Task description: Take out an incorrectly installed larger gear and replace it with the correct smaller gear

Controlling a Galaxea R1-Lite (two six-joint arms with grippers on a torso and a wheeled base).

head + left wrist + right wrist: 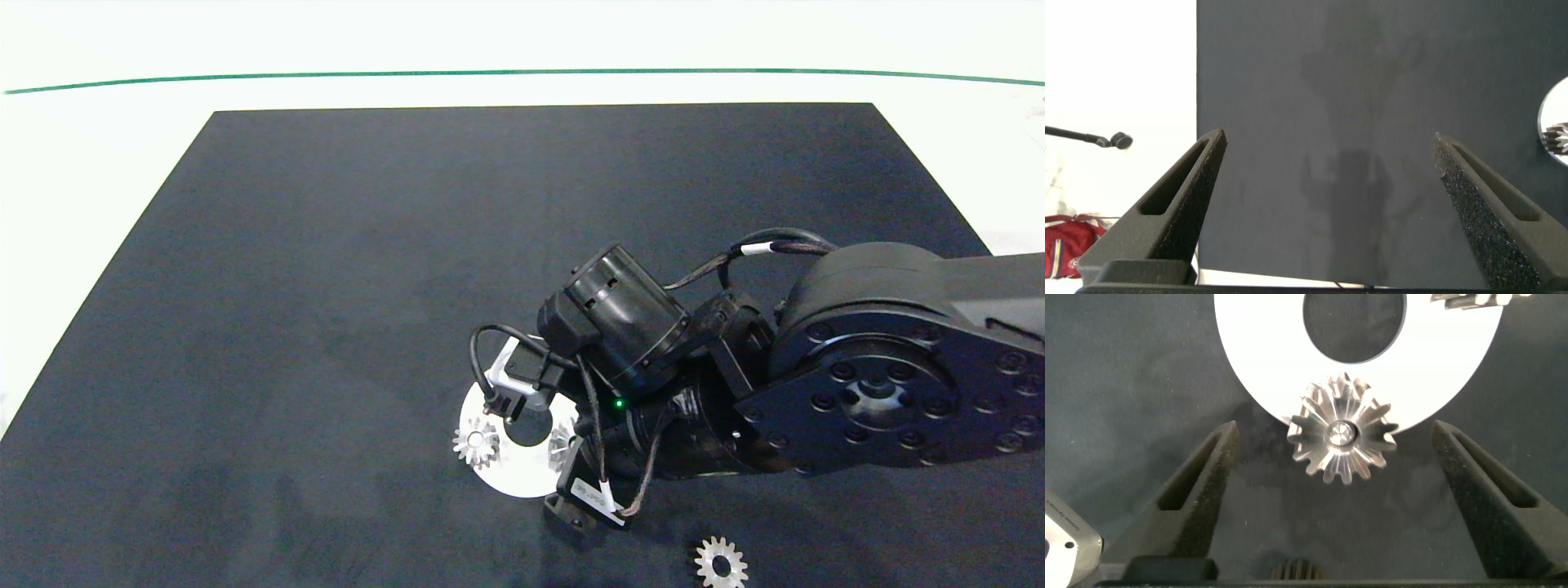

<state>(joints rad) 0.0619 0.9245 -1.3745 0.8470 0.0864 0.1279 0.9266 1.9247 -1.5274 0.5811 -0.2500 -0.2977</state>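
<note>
Now the right gripper (1335, 506) hangs over the white disc (510, 478), fingers spread either side of the larger gear (1343, 439), which sits on a pin at the disc's edge; an off-centre close could tilt it and jam it on that pin; another gear (477, 445) sits across the disc, and the smaller gear (721, 563) lies apart on the mat; the left gripper (1331, 212) idles spread, well clear.

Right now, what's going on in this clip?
The right arm is working over a white ring plate on the black mat. Its end effector is open, with the larger gear on the plate's edge between its fingers, not yet gripped. Another gear sits on the plate's far side, and a smaller gear lies loose on the mat nearby. The left end effector is open over bare mat, holding nothing.
</note>
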